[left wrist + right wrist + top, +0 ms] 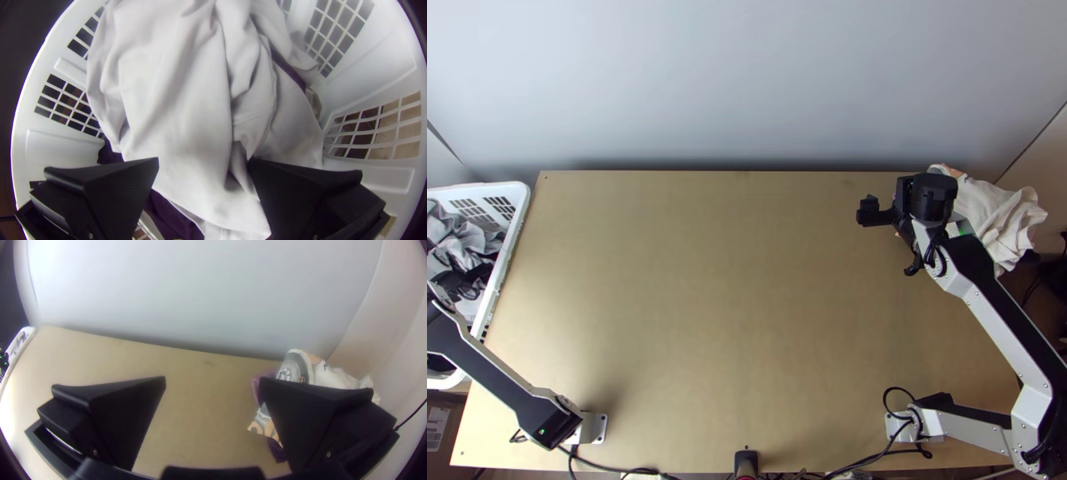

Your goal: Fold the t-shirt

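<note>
Near the far right of the table in the top view is my right gripper (pixel 877 212); in the right wrist view the same gripper (pixel 212 381) stands open, nothing between its fingers. Over the laundry basket at the left edge, my left gripper (pixel 461 282) is partly hidden among dark shapes. The left wrist view has this gripper (pixel 203 162) open above a light grey-white garment (pixel 178 102), bunched in loose folds inside the basket. Whether that garment is a t-shirt I cannot tell. Dark purple cloth (pixel 171 218) lies under it.
The white basket (pixel 517 210) stands against the table's left side. At the far right corner a pile of cream, printed and purple cloth (pixel 999 220) lies bunched beside the right gripper. Bare wood (pixel 707 296) spans the table's middle. A grey wall rises behind the far edge.
</note>
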